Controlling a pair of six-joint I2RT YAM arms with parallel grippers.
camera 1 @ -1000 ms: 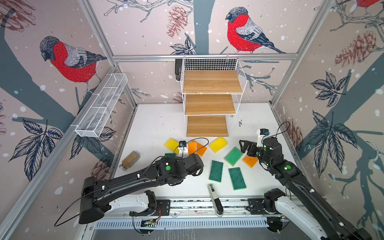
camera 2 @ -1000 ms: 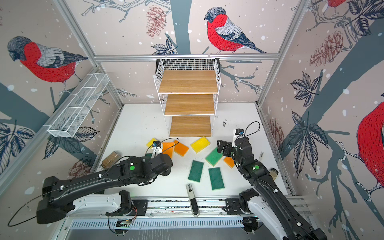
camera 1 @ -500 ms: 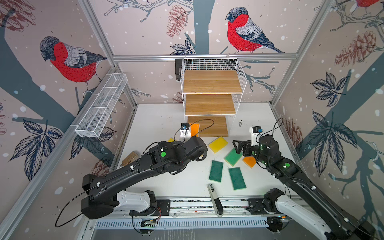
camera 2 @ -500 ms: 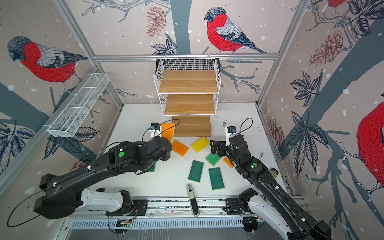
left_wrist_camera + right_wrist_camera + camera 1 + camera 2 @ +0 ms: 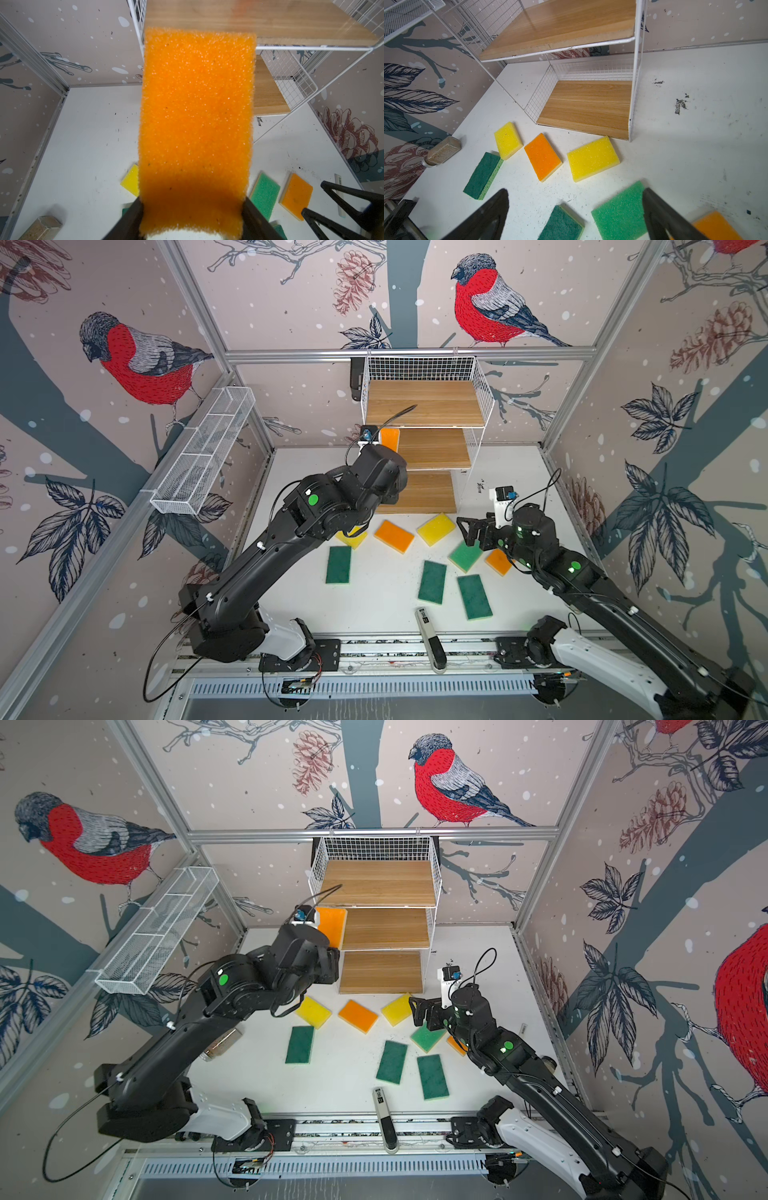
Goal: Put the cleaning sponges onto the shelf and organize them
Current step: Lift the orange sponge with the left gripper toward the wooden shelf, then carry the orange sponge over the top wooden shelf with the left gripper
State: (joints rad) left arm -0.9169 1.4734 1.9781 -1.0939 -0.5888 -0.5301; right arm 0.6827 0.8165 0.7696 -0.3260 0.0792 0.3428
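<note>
My left gripper (image 5: pixel 192 207) is shut on an orange sponge (image 5: pixel 197 114), holding it up at the left end of the shelf's (image 5: pixel 440 406) middle board; the same sponge (image 5: pixel 331 925) shows in both top views. My right gripper (image 5: pixel 575 193) hangs open well above the table, with one finger over the edge of a light green sponge (image 5: pixel 618 209). On the table lie two yellow sponges (image 5: pixel 435 529) (image 5: pixel 313 1012), an orange one (image 5: pixel 394 536), three dark green ones (image 5: pixel 338 564) (image 5: pixel 432 581) (image 5: pixel 474 596) and another orange one (image 5: pixel 497 562) beside the right arm.
A long white mesh trough (image 5: pixel 203 456) hangs on the left wall. A slim white-and-black device (image 5: pixel 430 639) lies at the table's front edge. A small jar (image 5: pixel 443 151) lies on its side near the left wall.
My left arm has lifted the orange sponge off the table and carried it back and up to the shelf's middle board. My right gripper has moved left over the light green sponge, still open.
</note>
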